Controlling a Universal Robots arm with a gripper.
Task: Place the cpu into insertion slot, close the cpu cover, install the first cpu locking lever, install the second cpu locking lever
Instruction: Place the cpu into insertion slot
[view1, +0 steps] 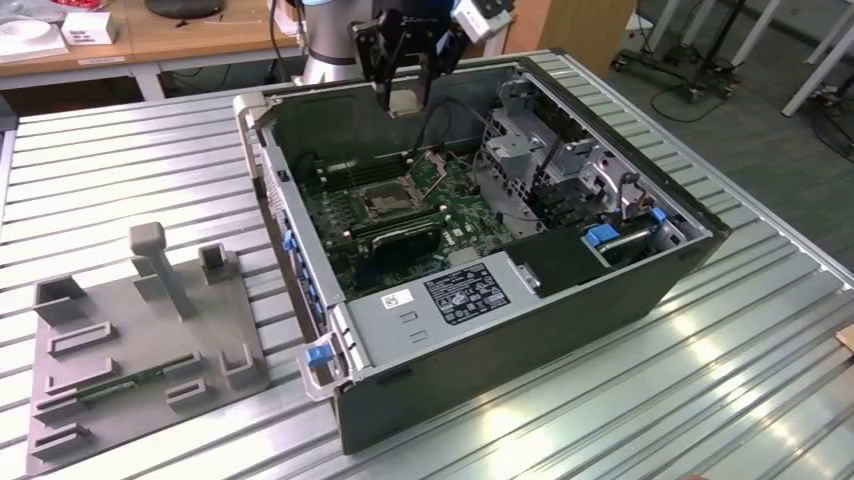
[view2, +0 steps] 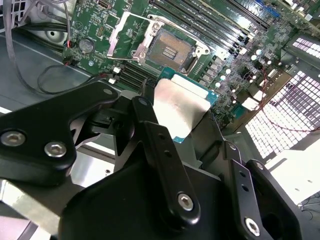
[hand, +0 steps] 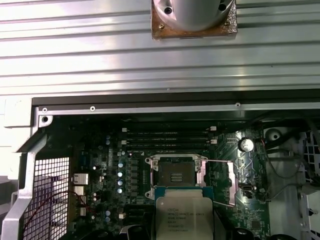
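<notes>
My gripper (view1: 404, 92) hangs over the far side of the open computer case (view1: 534, 330), shut on the cpu (view2: 177, 107), a flat square chip with a silver-grey top. In both wrist views the cpu (hand: 184, 215) sits between the black fingers (view2: 150, 135), above and just short of the insertion slot (hand: 176, 176). The insertion slot (view2: 170, 49) lies bare, its dark centre showing on the green motherboard (view1: 454, 225). The cpu cover (view2: 131, 36) is swung open beside it, standing up as a thin silvery frame (view1: 434, 172).
A metal drive cage (view1: 561, 170) and cables crowd the case's side at the exterior view's right. A labelled grey box (view1: 461, 295) fills the near end. A grey fixture plate (view1: 134, 330) with holders lies on the ribbed table (view1: 747, 340) at the exterior view's left.
</notes>
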